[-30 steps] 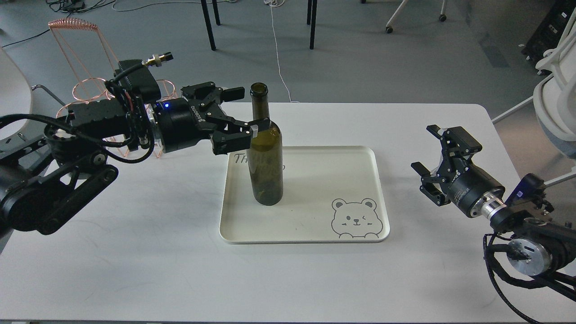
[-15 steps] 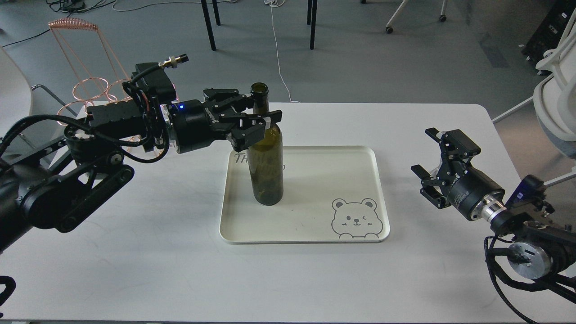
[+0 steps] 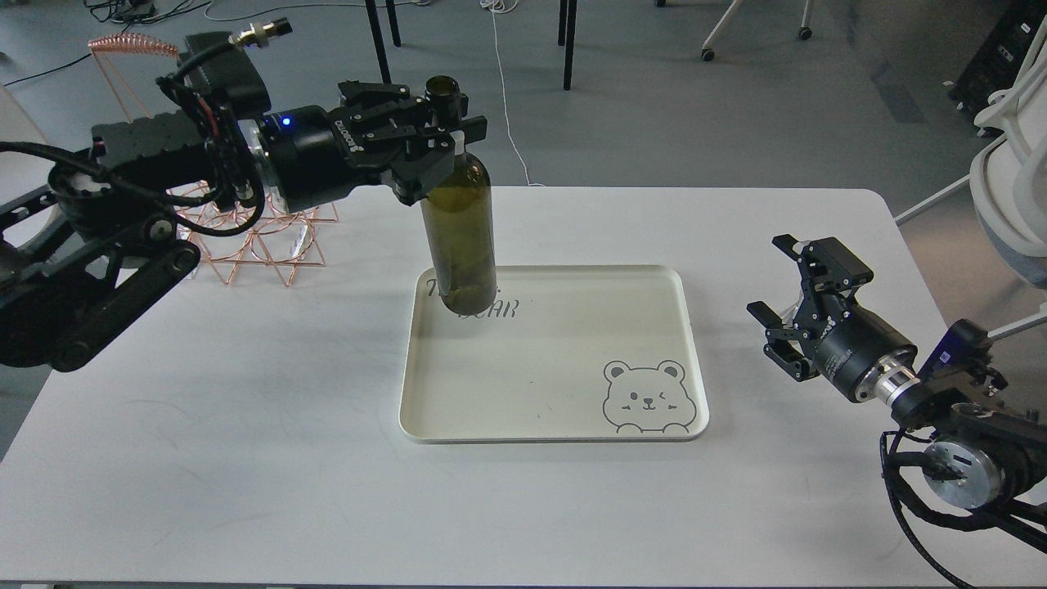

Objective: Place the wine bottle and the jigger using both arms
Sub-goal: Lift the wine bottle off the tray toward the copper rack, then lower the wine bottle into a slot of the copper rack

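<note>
Holding the tall dark olive-green glass wine bottle (image 3: 458, 221) by its neck in my closed left gripper (image 3: 446, 135), above the cream tray (image 3: 556, 409), I must next set it down, while my right gripper (image 3: 797, 307) waits open and empty.

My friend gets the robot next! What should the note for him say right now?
Left gripper: shut on the wine bottle at its neck, held upright above the far-left corner of the cream tray.
Right gripper: jaws open, empty, over the table's right side.
Jigger: not in view.
Done: bottle gripped and in the air.
Left: set the bottle down at its spot, find the jigger and place it too.
</note>
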Tool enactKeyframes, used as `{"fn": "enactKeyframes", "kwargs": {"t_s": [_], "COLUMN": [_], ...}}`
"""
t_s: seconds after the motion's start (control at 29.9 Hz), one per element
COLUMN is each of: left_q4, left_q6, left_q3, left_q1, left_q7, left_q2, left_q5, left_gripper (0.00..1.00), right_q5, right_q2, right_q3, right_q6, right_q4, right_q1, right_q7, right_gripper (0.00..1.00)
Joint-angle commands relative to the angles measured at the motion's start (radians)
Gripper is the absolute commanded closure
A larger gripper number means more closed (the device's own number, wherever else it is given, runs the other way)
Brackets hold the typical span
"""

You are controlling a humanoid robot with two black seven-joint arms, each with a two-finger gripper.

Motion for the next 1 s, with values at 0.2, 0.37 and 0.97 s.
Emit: {"fn": "enactKeyframes", "kwargs": {"t_s": [0.2,0.37,0.97], "left_q4": [0.237,0.292,0.39], "left_q6": [-0.027,-0.022,0.018], "left_q3": [0.008,0.029,0.101], "left_q1": [-0.121,-0.121,-0.12], "left_q7": [0.0,0.0,0.0], "left_q2": [0.142,0.148,0.147], "left_q5": [-0.095,-0.083,-0.082], "left_gripper": [0.9,0.9,0.9], "right_q5": [0.0,-0.002,-0.012], "right_q2": [0.005,0.005,0.0], "right_q3": [-0.006,-0.009,-0.001], "right_q6": [-0.001,-0.001,-0.001], "right_q4": [-0.001,-0.001,0.002], "right_q1": [0.0,0.0,-0.012], "right_q7": [0.0,0.0,0.0], "right_gripper": [0.01,0.01,0.01]}}
